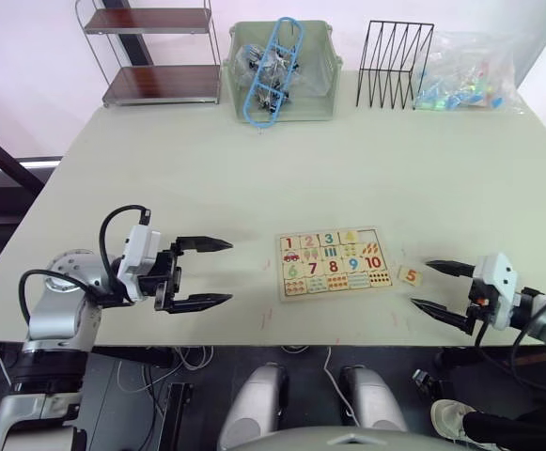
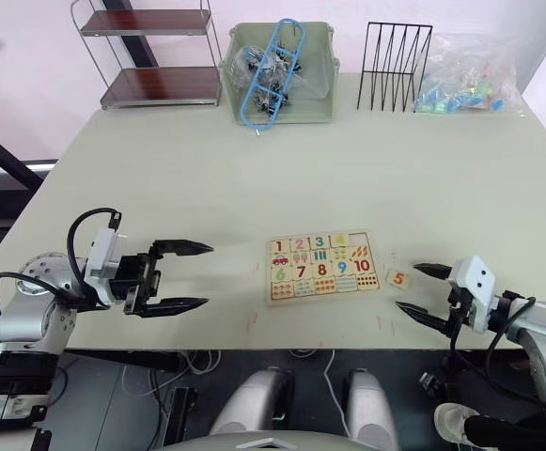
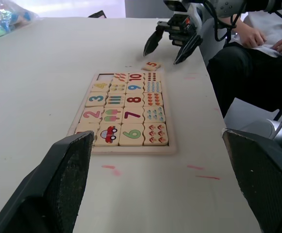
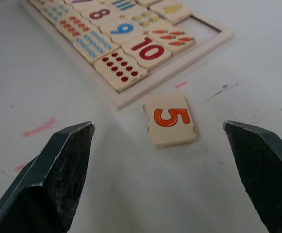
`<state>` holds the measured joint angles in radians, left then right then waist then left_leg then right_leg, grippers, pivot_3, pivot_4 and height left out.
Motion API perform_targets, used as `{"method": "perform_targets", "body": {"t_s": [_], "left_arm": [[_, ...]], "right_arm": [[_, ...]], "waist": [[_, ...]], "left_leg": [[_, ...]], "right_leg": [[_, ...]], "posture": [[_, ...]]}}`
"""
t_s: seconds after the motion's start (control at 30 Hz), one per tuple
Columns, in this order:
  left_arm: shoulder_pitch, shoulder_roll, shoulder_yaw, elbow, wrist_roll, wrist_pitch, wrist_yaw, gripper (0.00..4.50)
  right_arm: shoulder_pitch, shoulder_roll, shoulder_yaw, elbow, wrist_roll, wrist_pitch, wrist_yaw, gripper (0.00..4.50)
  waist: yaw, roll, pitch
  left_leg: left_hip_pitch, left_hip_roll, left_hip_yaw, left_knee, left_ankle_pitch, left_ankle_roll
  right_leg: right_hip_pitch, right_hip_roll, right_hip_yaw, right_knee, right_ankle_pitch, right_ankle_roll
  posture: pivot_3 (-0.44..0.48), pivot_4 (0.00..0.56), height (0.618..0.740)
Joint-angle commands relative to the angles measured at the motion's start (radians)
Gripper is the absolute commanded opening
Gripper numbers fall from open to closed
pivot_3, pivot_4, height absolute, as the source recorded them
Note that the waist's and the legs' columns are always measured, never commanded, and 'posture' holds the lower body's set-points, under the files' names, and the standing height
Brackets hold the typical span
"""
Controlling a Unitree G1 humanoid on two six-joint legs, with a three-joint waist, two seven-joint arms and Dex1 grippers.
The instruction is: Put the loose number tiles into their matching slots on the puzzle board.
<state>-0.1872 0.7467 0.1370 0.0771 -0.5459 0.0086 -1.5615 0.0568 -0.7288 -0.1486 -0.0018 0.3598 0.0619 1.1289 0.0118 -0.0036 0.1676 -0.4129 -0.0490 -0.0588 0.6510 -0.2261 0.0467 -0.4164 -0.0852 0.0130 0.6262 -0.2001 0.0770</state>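
Observation:
The puzzle board (image 1: 335, 291) lies near the table's front edge, between my two grippers. Digits 1 to 4 sit in its far row, and the slot (image 1: 370, 235) at that row's right end is bare wood. One loose number tile, an orange 5 (image 1: 410, 275), lies flat on the table just right of the board. My right gripper (image 1: 422, 284) is open just right of this tile, which in the right wrist view (image 4: 171, 119) lies ahead between the spread fingers (image 4: 58, 179), untouched. My left gripper (image 1: 229, 272) is open and empty, well left of the board.
Along the table's far edge stand a shelf rack (image 1: 150, 52), a green bin (image 1: 324, 103) holding a blue frame, a black wire rack (image 1: 393, 64) and a bag of coloured pieces (image 1: 465, 70). A person (image 3: 257, 39) sits behind the right arm.

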Motion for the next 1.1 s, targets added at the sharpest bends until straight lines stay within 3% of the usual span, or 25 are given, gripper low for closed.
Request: {"method": "perform_targets", "body": {"t_s": [0.03, 0.5, 0.6, 0.77, 0.8, 1.1], "left_arm": [[-0.011, 0.006, 0.000, -0.038, -0.022, 0.008, -0.008, 4.50], [-0.005, 0.012, 0.010, -0.068, -0.030, 0.025, -0.005, 4.50], [-0.006, 0.011, 0.009, -0.067, -0.029, 0.024, -0.005, 4.50], [-0.003, 0.011, 0.010, -0.067, -0.029, 0.023, -0.005, 4.50], [-0.002, 0.011, 0.011, -0.068, -0.029, 0.023, -0.004, 4.50], [0.010, 0.001, 0.011, -0.074, -0.030, 0.017, 0.005, 4.50]], "right_arm": [[-0.026, -0.018, 0.009, 0.013, -0.020, -0.016, 0.004, 4.44], [-0.077, -0.004, 0.046, 0.074, -0.040, -0.030, 0.020, 4.44], [-0.089, -0.005, 0.057, 0.087, -0.044, -0.032, 0.023, 3.61], [-0.094, -0.021, 0.069, 0.088, -0.057, -0.030, 0.030, 1.18], [-0.094, -0.025, 0.069, 0.083, -0.058, -0.026, 0.031, 0.93], [-0.101, -0.103, 0.054, -0.045, -0.043, 0.100, 0.012, 0.86]], "waist": [[0.000, 0.000, 0.000], [0.000, 0.000, 0.000], [-0.001, 0.000, 0.000], [0.000, 0.000, 0.000], [0.000, 0.000, 0.000], [0.001, 0.000, 0.000]], "left_leg": [[0.000, 0.000, 0.000, 0.000, 0.000, 0.000], [0.000, 0.000, 0.000, 0.000, 0.000, 0.000], [0.000, 0.000, 0.000, 0.000, 0.000, 0.000], [0.000, 0.000, 0.000, 0.000, 0.000, 0.000], [0.000, 0.000, 0.000, 0.000, 0.000, 0.000], [0.000, 0.000, 0.000, 0.000, 0.000, 0.000]], "right_leg": [[0.000, 0.000, 0.000, 0.000, 0.000, 0.000], [0.000, 0.000, 0.000, 0.000, 0.000, 0.000], [0.000, 0.000, 0.000, 0.000, 0.000, 0.000], [0.000, 0.000, 0.000, 0.000, 0.000, 0.000], [0.000, 0.000, 0.000, 0.000, 0.000, 0.000], [0.000, 0.000, 0.000, 0.000, 0.000, 0.000]], "posture": [[0.000, 0.150, 0.739], [0.000, 0.150, 0.739], [0.000, 0.150, 0.739], [0.000, 0.150, 0.739], [0.000, 0.150, 0.739], [0.000, 0.150, 0.739]]}}
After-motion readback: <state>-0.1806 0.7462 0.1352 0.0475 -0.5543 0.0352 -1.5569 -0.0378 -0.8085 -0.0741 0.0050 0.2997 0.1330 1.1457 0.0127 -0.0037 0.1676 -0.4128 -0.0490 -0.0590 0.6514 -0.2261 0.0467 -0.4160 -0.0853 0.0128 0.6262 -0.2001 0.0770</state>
